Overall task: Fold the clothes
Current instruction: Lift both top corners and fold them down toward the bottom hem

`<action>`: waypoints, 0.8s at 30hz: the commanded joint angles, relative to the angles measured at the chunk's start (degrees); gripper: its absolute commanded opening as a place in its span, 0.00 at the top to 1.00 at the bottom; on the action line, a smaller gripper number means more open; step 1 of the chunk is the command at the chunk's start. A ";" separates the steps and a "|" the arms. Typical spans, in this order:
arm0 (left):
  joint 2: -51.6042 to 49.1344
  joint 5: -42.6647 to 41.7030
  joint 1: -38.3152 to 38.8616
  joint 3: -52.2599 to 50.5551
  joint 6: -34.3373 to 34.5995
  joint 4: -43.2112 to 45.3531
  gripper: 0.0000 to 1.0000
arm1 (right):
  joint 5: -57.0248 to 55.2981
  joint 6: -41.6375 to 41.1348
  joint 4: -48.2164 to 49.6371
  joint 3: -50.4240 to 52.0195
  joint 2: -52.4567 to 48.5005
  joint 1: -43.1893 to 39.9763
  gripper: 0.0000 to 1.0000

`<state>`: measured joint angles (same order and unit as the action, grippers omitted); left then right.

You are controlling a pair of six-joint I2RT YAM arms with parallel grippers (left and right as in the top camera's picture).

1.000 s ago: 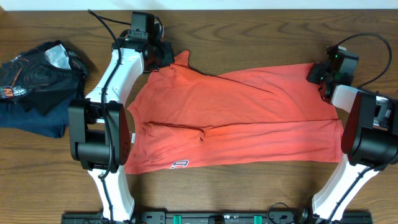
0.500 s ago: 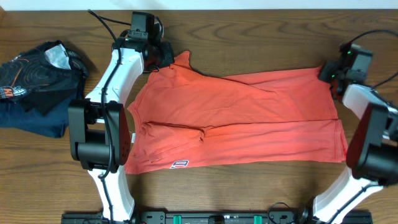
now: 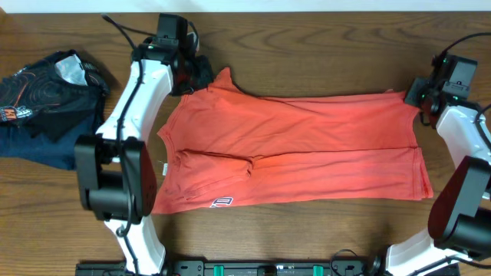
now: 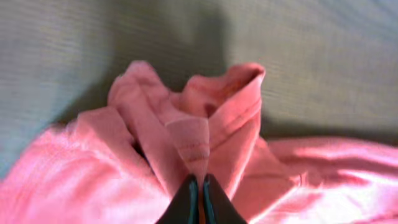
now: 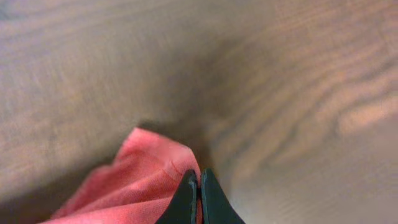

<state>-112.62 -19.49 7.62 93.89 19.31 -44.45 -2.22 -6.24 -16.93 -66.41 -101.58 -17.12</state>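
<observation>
The coral-red T-shirt [image 3: 291, 149] lies spread sideways across the wooden table in the overhead view, with a small white logo near its lower left edge. My left gripper [image 3: 201, 74] is shut on a bunched fold of the shirt at its upper left corner; the left wrist view shows the fingers [image 4: 200, 182] pinched on pink cloth [image 4: 205, 124]. My right gripper [image 3: 414, 96] is shut on the shirt's upper right corner; the right wrist view shows the fingers [image 5: 199, 177] clamped on a small tip of cloth [image 5: 149, 171].
A dark navy garment [image 3: 42, 100] with a printed design lies crumpled at the far left of the table. The table's back edge [image 3: 307, 8] runs just behind both grippers. Both arm bases stand at the front edge.
My right gripper has pulled the shirt's upper right corner to the right, stretching the top edge straighter. My left gripper has shifted slightly up and toward the table's front edge with its corner.
</observation>
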 commanded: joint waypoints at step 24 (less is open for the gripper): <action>6.27 -0.76 0.09 0.17 -0.24 -37.29 0.94 | -10.01 -3.56 -22.84 -0.66 1.86 -1.03 0.99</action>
<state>-107.13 -20.45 7.62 93.86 20.62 -80.93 -10.44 -7.60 -38.85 -66.52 -100.86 -17.30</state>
